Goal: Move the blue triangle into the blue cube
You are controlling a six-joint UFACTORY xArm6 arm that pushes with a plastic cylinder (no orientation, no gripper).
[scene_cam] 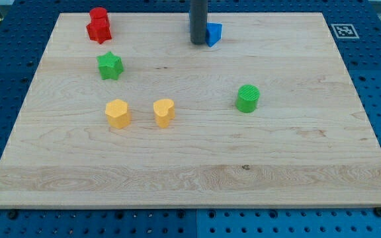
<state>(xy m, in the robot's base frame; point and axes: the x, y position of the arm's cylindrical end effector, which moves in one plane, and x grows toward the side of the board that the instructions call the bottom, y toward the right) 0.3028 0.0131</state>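
where the rod comes down at the view's top, my tip (198, 43) touches a blue block (213, 34) on its right. block's shape unclear; tool is a bare rod, holding nothing.

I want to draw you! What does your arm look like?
Only a straight, round, dark grey rod shows, coming down from the view's top. It is plain: no cables or markings visible. My tip is its blunt lower end. I have no hand.
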